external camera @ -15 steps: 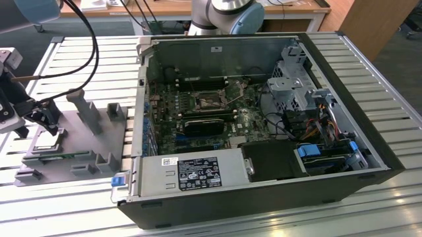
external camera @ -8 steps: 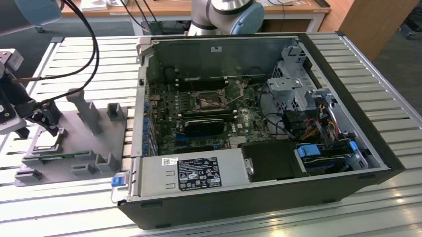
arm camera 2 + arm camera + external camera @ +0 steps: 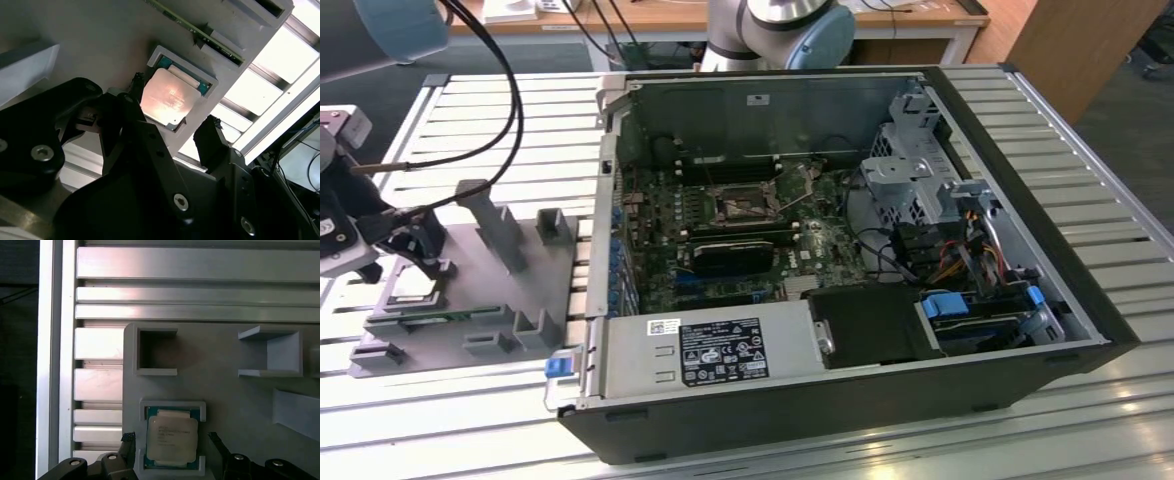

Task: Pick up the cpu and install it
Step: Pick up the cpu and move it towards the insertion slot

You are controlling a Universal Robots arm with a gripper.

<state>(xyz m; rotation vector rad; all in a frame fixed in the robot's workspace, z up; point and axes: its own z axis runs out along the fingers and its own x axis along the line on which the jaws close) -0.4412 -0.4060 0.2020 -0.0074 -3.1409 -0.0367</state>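
Observation:
The cpu (image 3: 171,441) is a flat silvery square chip with a green rim. It lies in a raised nest on the grey fixture plate (image 3: 235,395), at the exterior view's left. My gripper (image 3: 171,436) hovers over it, open, one black finger (image 3: 128,437) on each side of the nest and neither touching the chip. In the second wrist view the cpu (image 3: 167,100) shows between the same two fingers of the gripper (image 3: 173,103). In the exterior view the gripper (image 3: 403,262) stands just above the cpu (image 3: 411,293). The motherboard socket (image 3: 744,205) sits inside the open computer case.
The fixture plate (image 3: 480,300) carries several upright grey blocks (image 3: 500,225) beside the gripper. The open computer case (image 3: 854,330) takes up the middle and right of the slatted aluminium table (image 3: 1107,200). Black cables (image 3: 500,90) hang to the wrist.

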